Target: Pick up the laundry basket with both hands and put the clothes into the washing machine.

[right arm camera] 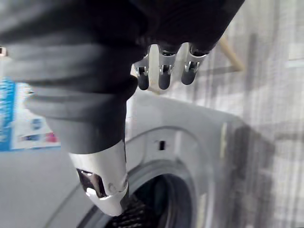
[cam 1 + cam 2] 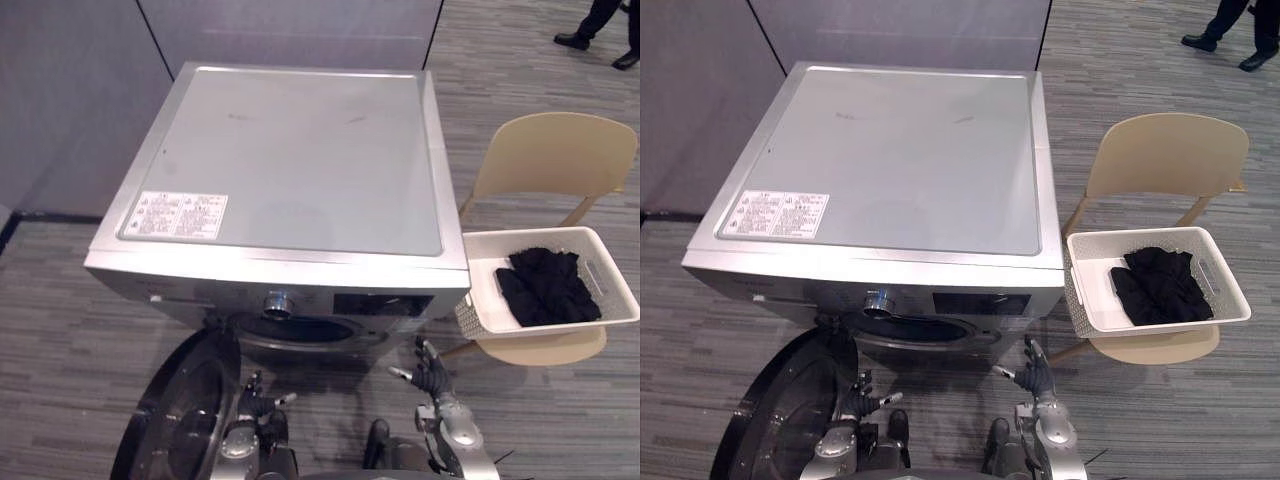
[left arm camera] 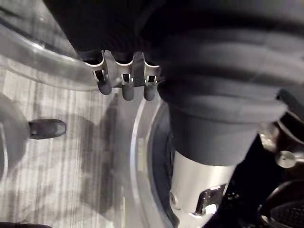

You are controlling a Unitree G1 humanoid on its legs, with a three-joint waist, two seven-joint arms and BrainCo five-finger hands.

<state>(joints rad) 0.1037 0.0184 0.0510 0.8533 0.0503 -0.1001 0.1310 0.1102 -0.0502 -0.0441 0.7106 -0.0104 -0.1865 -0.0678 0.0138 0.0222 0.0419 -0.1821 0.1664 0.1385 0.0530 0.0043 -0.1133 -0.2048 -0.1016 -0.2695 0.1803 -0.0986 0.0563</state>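
Observation:
A white laundry basket (image 2: 620,318) with dark clothes (image 2: 546,285) inside rests on the seat of a beige chair (image 2: 556,152) to the right of the washing machine (image 2: 290,170). The machine's round door (image 2: 180,405) hangs open at the lower left, showing the drum opening (image 2: 300,330). My left hand (image 2: 256,402) hovers low in front of the door, fingers relaxed and holding nothing. My right hand (image 2: 432,372) is raised below the machine's front right corner, fingers straight, just left of the basket. The left fingers (image 3: 123,83) and the right fingers (image 1: 164,73) show in the wrist views.
Grey partition walls (image 2: 70,90) stand behind and left of the machine. A person's legs and shoes (image 2: 598,30) show at the far top right. Striped grey carpet (image 2: 560,420) spreads in front and to the right of the chair.

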